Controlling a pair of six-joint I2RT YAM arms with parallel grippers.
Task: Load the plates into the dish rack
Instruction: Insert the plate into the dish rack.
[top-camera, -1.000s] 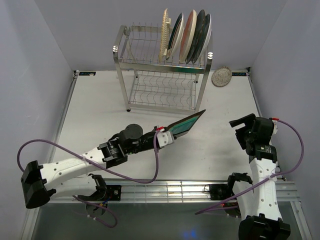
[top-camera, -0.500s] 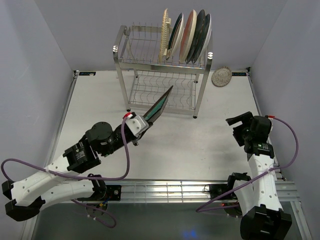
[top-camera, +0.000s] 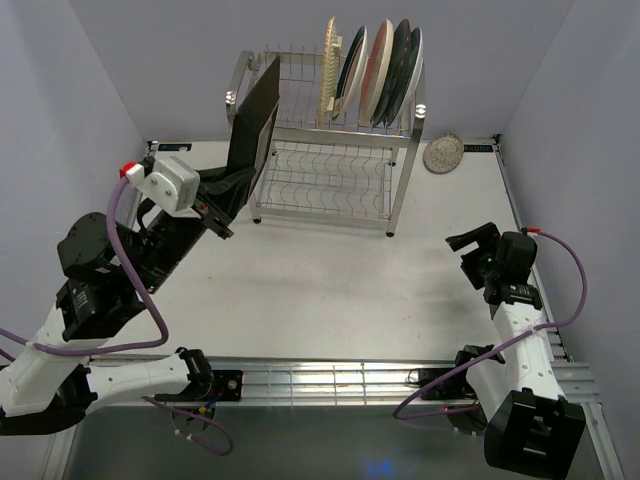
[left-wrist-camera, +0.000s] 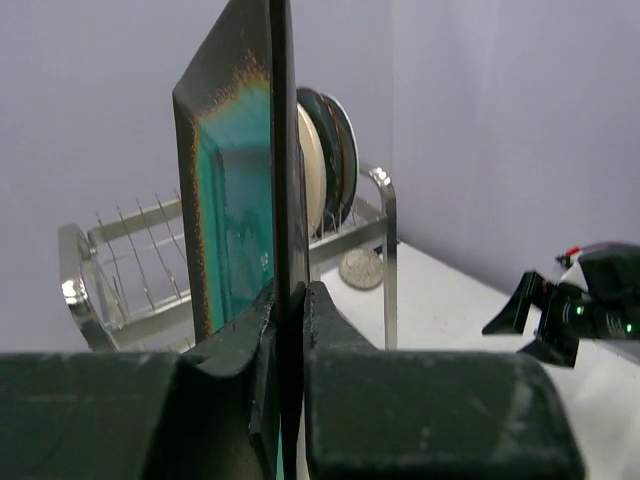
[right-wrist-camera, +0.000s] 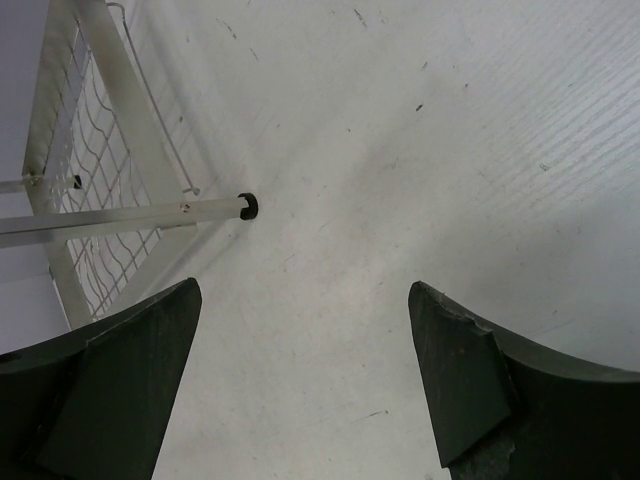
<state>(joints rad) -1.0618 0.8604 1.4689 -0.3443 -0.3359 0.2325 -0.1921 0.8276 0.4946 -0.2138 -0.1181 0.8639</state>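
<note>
Left gripper (left-wrist-camera: 288, 305): clamped on the lower edge of the brown square plate (top-camera: 255, 125), teal face showing.
Change: within the last second the plate rose from low over mid-table to stand upright at the left end of the dish rack (top-camera: 320, 128), level with the upper tier; slotting appears next.
Racked plates (top-camera: 375, 75): five, crowding the right half; left slots free.
Obstruction: left corner post and top rail.
Silver plate (top-camera: 443, 153): outstanding, on the table to the rack's right.
Right gripper (right-wrist-camera: 302, 290): spread wide, empty, well apart.
</note>
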